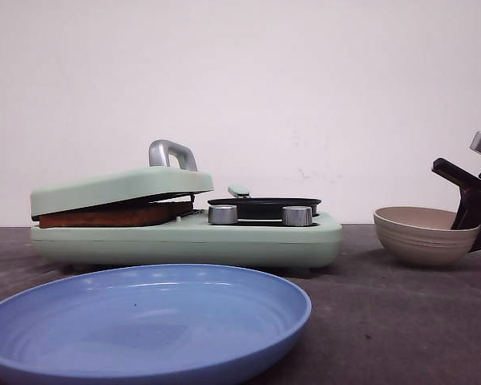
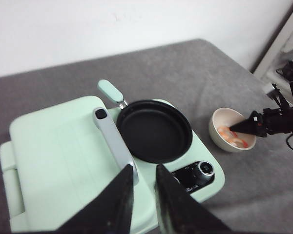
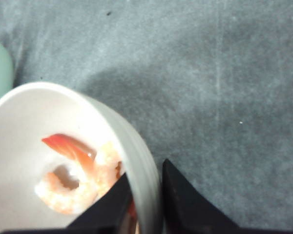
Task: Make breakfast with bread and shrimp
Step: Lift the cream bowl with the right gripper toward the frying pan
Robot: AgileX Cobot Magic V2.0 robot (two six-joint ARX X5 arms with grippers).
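Observation:
One slice of bread (image 1: 112, 215) shows as a brown edge under the mint-green lid (image 1: 120, 188) of the breakfast maker; no second slice shows. Pink-orange shrimp (image 3: 71, 190) lie in a beige bowl (image 1: 425, 237) on the table at the right, also seen in the left wrist view (image 2: 230, 136). My right gripper (image 3: 145, 178) straddles the bowl's wall (image 3: 136, 146), one finger inside and one outside, closed on the rim. My left gripper (image 2: 144, 168) hangs above the end of the lid's silver handle (image 2: 112, 141), slightly open and empty.
An empty black frying pan (image 2: 154, 130) sits on the maker's right half, behind two silver knobs (image 1: 223, 214). A large blue plate (image 1: 144, 321) lies in front of the maker. The table is covered with grey cloth.

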